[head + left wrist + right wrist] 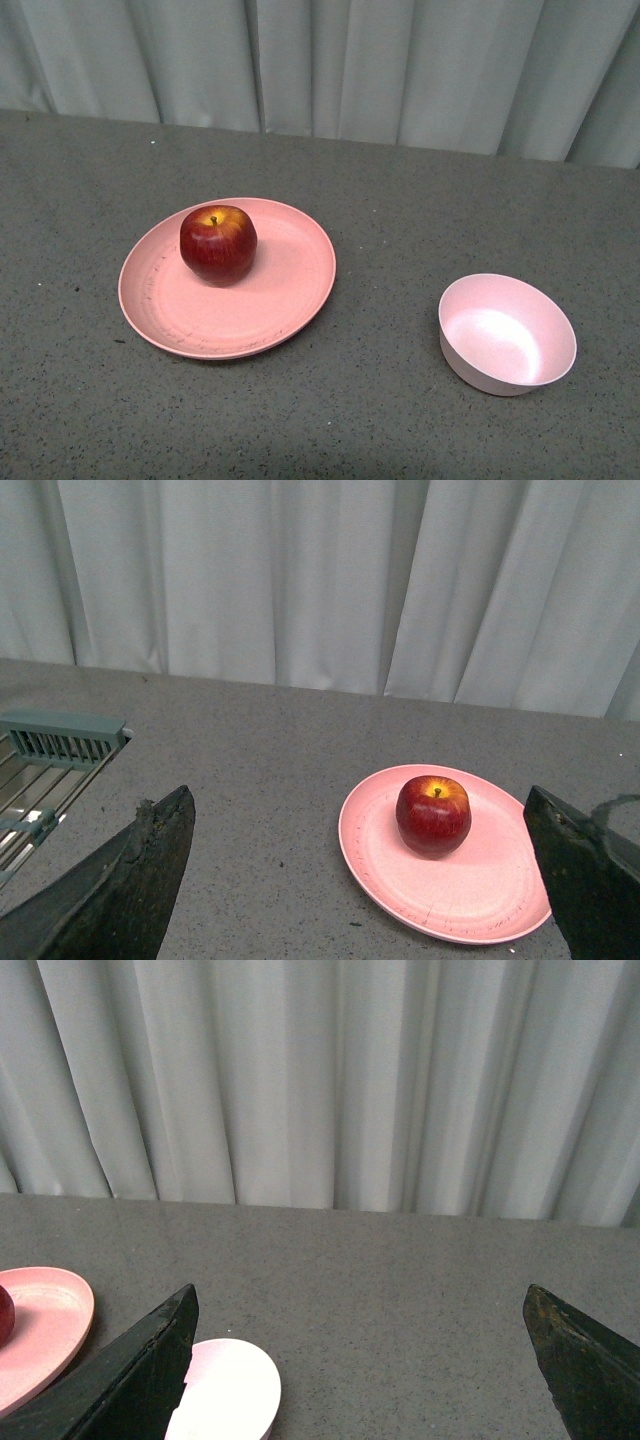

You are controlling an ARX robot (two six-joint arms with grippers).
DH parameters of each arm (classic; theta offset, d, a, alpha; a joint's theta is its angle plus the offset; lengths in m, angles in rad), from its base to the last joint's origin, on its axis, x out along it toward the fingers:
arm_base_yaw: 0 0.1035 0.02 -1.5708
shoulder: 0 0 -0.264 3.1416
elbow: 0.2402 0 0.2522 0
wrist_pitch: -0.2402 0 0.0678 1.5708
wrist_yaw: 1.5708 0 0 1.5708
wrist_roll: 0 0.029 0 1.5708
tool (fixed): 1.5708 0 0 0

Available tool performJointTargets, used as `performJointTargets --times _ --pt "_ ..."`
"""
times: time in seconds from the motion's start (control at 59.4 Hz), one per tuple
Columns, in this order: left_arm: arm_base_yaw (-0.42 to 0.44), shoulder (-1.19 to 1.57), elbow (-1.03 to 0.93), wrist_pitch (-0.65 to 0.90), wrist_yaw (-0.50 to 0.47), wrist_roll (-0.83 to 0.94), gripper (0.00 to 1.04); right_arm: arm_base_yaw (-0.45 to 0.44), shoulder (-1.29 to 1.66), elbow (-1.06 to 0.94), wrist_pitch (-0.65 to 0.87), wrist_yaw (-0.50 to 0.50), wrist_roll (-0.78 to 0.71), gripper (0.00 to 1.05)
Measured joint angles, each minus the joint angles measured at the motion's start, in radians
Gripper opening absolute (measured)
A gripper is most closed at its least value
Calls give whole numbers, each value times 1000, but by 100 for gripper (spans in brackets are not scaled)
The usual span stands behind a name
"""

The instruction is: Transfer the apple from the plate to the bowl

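Observation:
The dark red apple (pixel 218 244) sits upright, stem up, on the far part of the salmon-pink plate (pixel 290 290), left of the table's middle. The empty pale pink bowl (pixel 507 333) stands to the plate's right, apart from it. Neither gripper shows in the front view. In the left wrist view my left gripper (pixel 360 825) is open and empty, with the apple (pixel 433 814) and plate (pixel 390 870) ahead between its fingers. In the right wrist view my right gripper (pixel 362 1305) is open and empty; the bowl (pixel 232 1395) lies beside one finger and the plate's edge (pixel 45 1325) beyond.
A grey speckled table (pixel 400 200) runs back to a pale curtain (pixel 330 60). In the left wrist view a grey-green wire rack (pixel 50 755) stands at the table's edge, away from the plate.

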Motion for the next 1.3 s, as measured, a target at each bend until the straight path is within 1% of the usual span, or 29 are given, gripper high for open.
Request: performJointTargets --times 0.691,0.707,0.724,0.741,0.758,0.775,0.808,0.842,0.876,0.909,1.044,1.128,1.297 --pt "0 0 0 0 0 0 98 0 0 0 0 1 0 95" --pt "0 0 0 0 0 0 98 7 5 1 -5 28 -2 95" --pt "0 0 0 0 0 0 98 24 16 7 -23 91 1 95" --pt "0 0 0 0 0 0 98 34 26 12 -35 127 1 95" --pt "0 0 0 0 1 0 98 57 61 24 -53 217 10 95" --pt "0 0 0 0 0 0 98 67 97 32 -55 278 18 95" --pt "0 0 0 0 -1 0 98 64 159 41 -44 327 29 95" --pt "0 0 0 0 0 0 98 52 213 49 -25 333 34 95" --pt "0 0 0 0 -1 0 98 31 305 63 24 310 39 95" --pt "0 0 0 0 -1 0 98 10 414 82 92 266 39 95" --pt "0 0 0 0 0 0 98 -2 739 183 266 125 12 95" --pt "0 0 0 0 0 0 98 5 947 271 317 58 -19 95" --pt "0 0 0 0 0 0 98 55 1236 418 304 -11 -85 95"
